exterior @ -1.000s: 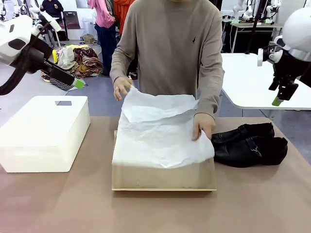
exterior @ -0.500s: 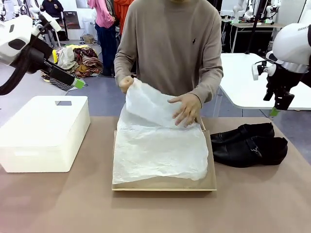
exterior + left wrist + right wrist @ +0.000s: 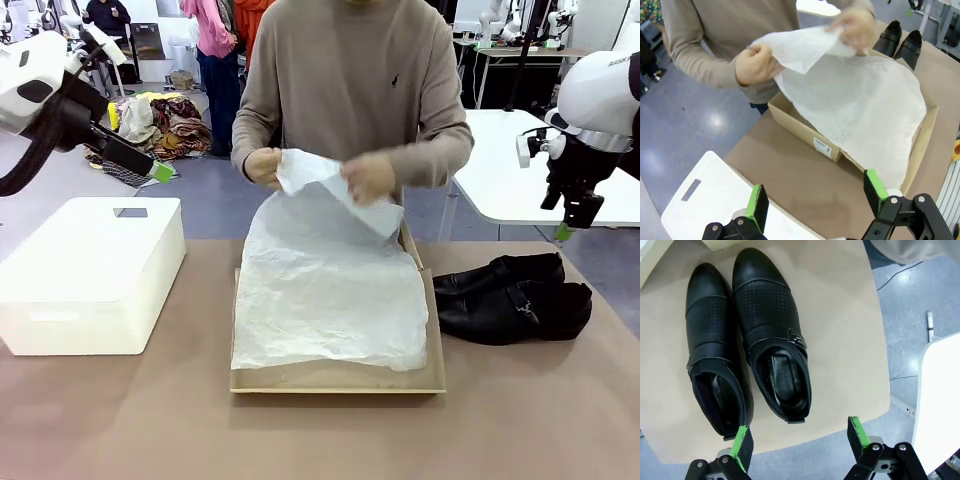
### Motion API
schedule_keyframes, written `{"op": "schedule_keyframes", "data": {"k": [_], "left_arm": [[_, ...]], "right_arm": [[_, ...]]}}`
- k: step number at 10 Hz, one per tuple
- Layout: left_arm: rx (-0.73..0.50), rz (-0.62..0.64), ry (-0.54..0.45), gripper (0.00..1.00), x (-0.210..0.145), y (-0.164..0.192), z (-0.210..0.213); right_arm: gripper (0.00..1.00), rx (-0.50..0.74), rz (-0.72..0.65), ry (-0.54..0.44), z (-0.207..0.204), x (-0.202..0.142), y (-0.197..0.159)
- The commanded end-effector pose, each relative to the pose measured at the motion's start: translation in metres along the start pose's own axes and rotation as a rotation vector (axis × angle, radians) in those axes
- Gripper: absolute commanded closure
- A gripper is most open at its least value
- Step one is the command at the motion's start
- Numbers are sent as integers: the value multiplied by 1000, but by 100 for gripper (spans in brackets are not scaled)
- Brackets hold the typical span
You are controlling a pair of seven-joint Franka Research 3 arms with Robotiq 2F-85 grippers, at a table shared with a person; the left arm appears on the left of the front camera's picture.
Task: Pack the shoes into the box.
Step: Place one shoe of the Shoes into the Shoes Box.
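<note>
The shoes (image 3: 512,296), a glossy black pair, lie side by side on the table right of the box (image 3: 335,378). The box is open tan cardboard, draped with white tissue paper (image 3: 330,290). The person's hands (image 3: 368,178) hold the paper's far edge up over the box's far end. My right gripper (image 3: 566,228) hangs open in the air above and behind the shoes (image 3: 767,335), which lie just beyond its fingers (image 3: 802,437). High at the far left, my left gripper (image 3: 150,168) is open too, looking over the box (image 3: 800,132) and paper (image 3: 865,100) from far off.
A white rounded plastic box (image 3: 90,270) stands on the table's left side, under my left gripper (image 3: 817,195). The table edge runs close behind the shoes' heels in the right wrist view. A white table (image 3: 520,170) stands behind on the right.
The person has lifted the tissue paper's far edge off the box and gathered it in both hands. My right gripper has dropped slightly and shifted left. The left arm has not moved.
</note>
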State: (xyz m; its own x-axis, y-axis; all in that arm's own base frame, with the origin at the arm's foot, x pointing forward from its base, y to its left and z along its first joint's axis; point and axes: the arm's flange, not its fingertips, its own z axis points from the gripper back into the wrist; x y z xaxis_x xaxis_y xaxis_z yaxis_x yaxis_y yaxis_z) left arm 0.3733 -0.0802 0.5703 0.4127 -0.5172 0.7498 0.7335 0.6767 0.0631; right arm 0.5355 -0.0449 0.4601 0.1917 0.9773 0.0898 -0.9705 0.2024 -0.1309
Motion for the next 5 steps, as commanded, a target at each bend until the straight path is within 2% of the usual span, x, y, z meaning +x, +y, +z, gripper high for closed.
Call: {"op": "schedule_keyframes", "data": {"k": [1,3,5], "left_arm": [[-10,-2,-10,0,-2,0,-1],[-10,-2,-10,0,-2,0,-1],[-10,-2,-10,0,-2,0,-1]], "right_arm": [[0,0,1,0,0,0,0],[0,-1,-21,-39,-17,3,-13],[0,8,-36,-37,-36,3,-19]]}}
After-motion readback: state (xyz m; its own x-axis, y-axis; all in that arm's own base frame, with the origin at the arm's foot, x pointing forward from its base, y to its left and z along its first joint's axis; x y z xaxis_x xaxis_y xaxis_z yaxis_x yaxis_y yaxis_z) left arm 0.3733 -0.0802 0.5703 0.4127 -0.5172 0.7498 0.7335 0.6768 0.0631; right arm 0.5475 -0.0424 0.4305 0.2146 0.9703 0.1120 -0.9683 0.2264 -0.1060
